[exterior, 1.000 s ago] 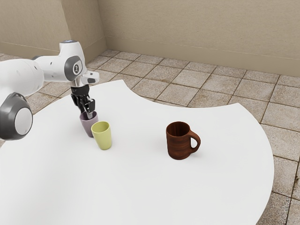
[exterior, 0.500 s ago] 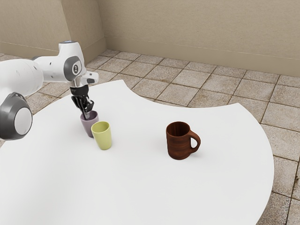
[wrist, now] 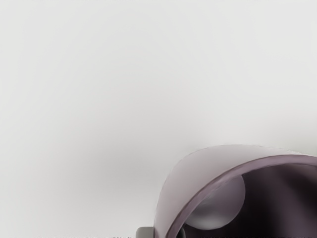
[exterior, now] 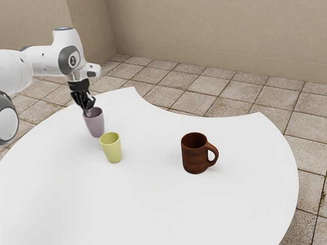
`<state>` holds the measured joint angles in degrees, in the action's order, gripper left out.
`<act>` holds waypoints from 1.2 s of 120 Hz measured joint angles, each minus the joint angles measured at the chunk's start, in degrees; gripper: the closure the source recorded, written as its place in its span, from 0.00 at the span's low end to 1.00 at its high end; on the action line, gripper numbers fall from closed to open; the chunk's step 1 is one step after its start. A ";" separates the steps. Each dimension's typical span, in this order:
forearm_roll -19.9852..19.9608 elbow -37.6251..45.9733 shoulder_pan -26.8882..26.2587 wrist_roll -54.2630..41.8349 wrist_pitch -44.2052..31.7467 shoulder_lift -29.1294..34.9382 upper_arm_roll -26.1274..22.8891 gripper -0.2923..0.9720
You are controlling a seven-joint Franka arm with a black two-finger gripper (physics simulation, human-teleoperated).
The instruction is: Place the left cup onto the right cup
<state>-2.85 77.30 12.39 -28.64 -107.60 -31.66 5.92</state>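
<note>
Room with beige walls [exterior: 214,25], tiled floor [exterior: 245,87], white table [exterior: 153,204], tool [exterior: 89,107] clamped on purple cup [exterior: 95,124]

brown mug [exterior: 196,153] stood upright just right of frame centre, handle toward right | white table [exterior: 153,204] spanned lower frame | tiled floor [exterior: 245,92], beige wall [exterior: 204,25] across top

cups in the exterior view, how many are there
3. The purple cup hangs in the claw at the exterior view's left, the green cup stands on the table just beside it, and the brown mug stands apart toward that view's right. None looks hidden.
</note>
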 joint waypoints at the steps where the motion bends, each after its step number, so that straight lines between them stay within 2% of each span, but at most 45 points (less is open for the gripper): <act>1: 0.01 0.20 -0.04 0.00 0.00 0.28 0.07 0.85; 49: 0.28 3.59 -3.65 0.06 1.01 8.29 2.61 0.85; 81: 0.27 3.64 -6.41 0.06 2.04 9.08 3.19 0.85; 144: 0.16 10.77 -8.73 0.98 1.40 11.98 2.94 0.85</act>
<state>-2.69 88.07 3.66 -27.66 -106.21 -19.68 8.87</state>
